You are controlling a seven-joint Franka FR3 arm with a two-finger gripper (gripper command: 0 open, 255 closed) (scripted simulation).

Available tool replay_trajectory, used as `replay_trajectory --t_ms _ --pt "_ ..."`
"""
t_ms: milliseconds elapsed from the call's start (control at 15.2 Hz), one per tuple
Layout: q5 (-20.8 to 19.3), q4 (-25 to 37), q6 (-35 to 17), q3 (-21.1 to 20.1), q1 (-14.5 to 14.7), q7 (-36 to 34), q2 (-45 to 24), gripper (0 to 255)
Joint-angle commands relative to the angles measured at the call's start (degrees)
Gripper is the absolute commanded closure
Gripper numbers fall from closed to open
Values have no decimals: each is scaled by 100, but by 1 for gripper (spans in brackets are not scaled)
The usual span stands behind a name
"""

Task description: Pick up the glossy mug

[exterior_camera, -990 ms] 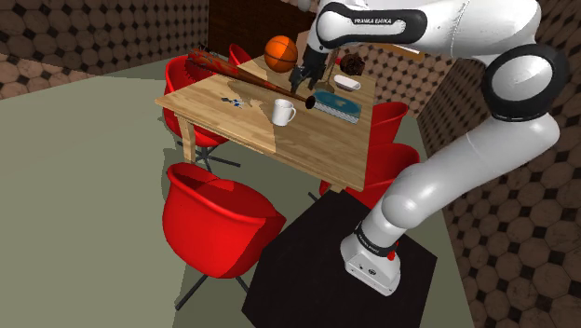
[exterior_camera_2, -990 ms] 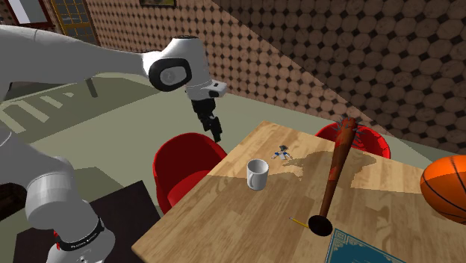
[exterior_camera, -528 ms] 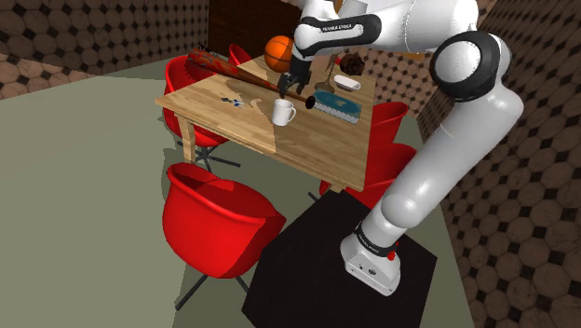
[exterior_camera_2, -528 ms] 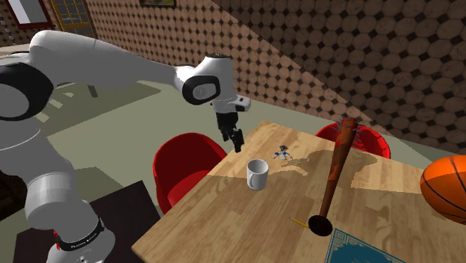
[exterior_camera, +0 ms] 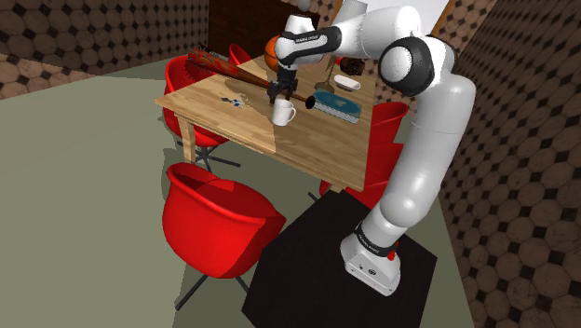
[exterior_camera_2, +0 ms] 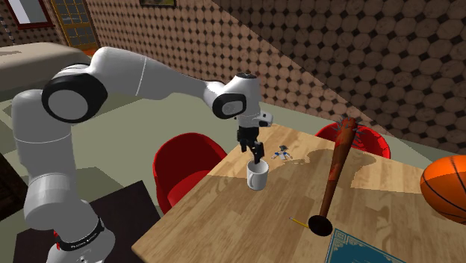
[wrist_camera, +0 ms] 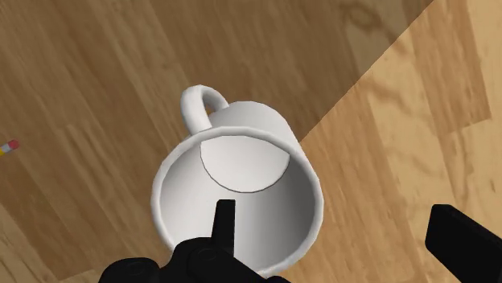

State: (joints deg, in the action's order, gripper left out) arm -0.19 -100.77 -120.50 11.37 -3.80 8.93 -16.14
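- Hovering right over the white mug, the gripper points straight down. The mug stands upright on the wooden table, near the edge by the red chair.
- In the wrist view the jaws are spread wide and holding nothing. One finger sits over the mug's opening and the other is outside the wall, roughly across from the handle.
- Looks like it's lining up a rim pinch, one finger in, one out.
- To do that well, it should drop straight down without clipping the rim and get the wall deep between the pads before closing.
- Honestly hard to judge from the side views how much gap is left above the rim, so slow is the safe call.
- The shiny surface is probably slippery, so it needs a firm squeeze and a straight-up lift. The mug may tilt since it'll hang off one side.
- The bat lies well apart from the mug, so it shouldn't get in the way.
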Motion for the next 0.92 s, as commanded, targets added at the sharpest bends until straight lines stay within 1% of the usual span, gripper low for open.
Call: replay_trajectory --t_ms 0,396,528,594,858 --pt "58 194 -55 -2 -50 65 -283 0" --pt "91 -33 -454 -19 -62 70 -458 0" --pt "95 -52 -491 -21 -63 71 -476 0" --pt "96 -38 -481 -20 -65 73 -479 255" --pt "96 -36 -480 -21 -63 70 -481 255"
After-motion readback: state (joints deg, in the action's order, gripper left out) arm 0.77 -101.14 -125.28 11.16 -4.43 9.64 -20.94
